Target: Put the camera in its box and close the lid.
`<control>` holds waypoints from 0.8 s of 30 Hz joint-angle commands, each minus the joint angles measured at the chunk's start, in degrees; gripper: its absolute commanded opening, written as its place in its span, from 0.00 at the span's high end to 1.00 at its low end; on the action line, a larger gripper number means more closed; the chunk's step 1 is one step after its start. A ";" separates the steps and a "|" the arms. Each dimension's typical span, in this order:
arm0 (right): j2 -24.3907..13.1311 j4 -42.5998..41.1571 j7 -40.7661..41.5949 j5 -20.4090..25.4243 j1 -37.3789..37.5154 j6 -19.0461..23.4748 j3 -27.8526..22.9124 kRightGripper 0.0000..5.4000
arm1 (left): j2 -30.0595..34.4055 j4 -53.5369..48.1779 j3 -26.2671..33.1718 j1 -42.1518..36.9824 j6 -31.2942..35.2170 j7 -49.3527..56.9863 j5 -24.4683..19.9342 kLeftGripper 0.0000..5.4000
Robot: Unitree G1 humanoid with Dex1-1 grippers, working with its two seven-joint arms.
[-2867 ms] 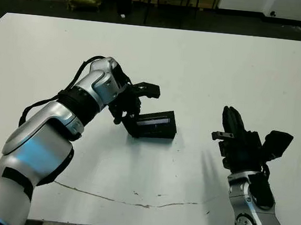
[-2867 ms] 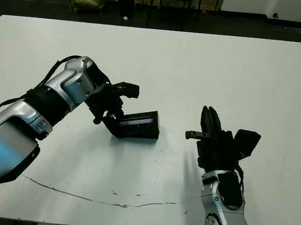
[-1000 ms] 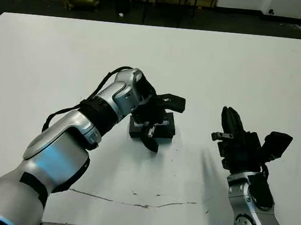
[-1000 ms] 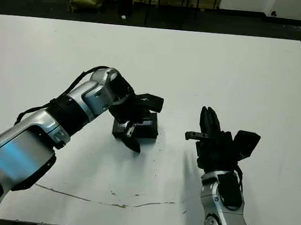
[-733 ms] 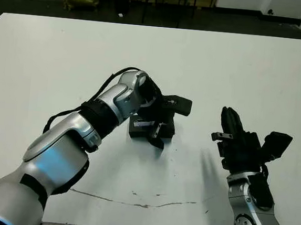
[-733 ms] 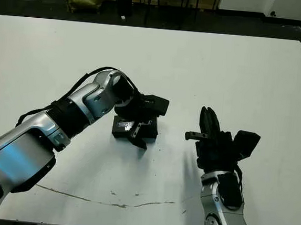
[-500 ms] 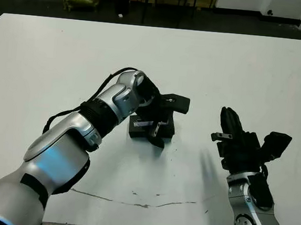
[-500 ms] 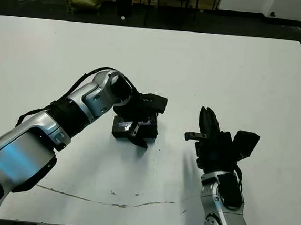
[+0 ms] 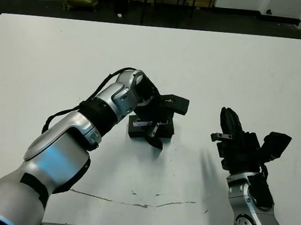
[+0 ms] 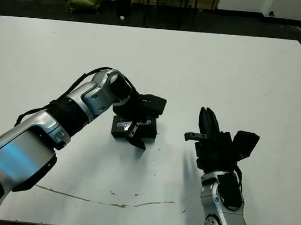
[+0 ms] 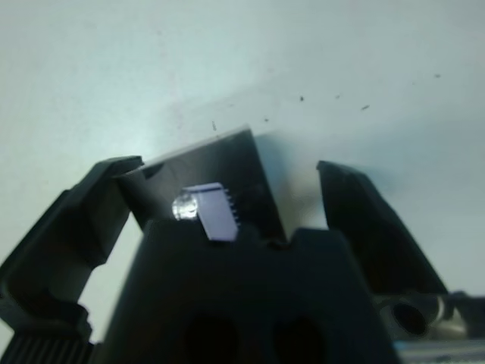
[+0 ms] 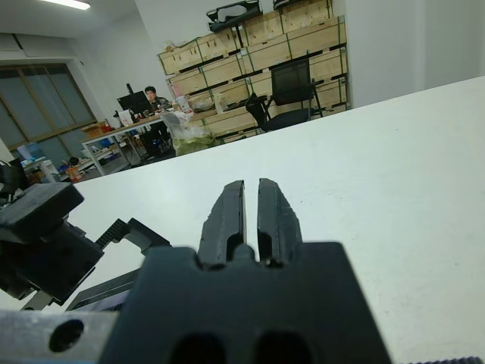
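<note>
The left gripper (image 9: 159, 121) sits near the middle of the head views, low over the closed black package, its two black fingers spread wide. One finger (image 11: 72, 227) lies past one end of the package and the other finger (image 11: 371, 227) past the opposite side; neither visibly clamps it. Between them lies the lid (image 9: 138, 126), flat on the box, with a pale strip showing on top. The camera is hidden under the lid and gripper. The package rests on the white table (image 9: 223, 66), just left of centre.

The right gripper (image 10: 208, 127) stands at lower right of the head views, pointing upward, its fingers pressed together and empty, well apart from the package. A seated person (image 12: 149, 97) shows far back in the right wrist view's upper left.
</note>
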 commanded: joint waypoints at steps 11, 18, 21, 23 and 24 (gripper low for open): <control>-1.01 -0.67 -0.40 0.16 0.98 2.40 -0.50 1.00 | -1.34 0.02 1.04 0.44 -6.16 2.24 -1.21 0.00; -1.08 -0.52 -0.21 1.73 0.42 2.91 -0.92 1.00 | -0.76 0.16 2.26 0.19 -8.26 4.04 -1.21 0.00; -1.08 -0.65 -0.20 2.21 0.38 2.99 -0.99 1.00 | -0.31 -0.23 2.61 0.11 -8.68 4.27 -1.27 0.00; -1.25 -1.06 -0.40 2.24 0.36 3.34 -0.93 1.00 | 0.10 -0.54 2.89 -0.11 -9.27 3.75 -1.53 0.00; -1.25 -1.20 -0.35 2.44 0.35 3.42 -0.95 1.00 | 0.34 -0.57 3.01 -0.30 -10.32 3.26 -1.77 0.00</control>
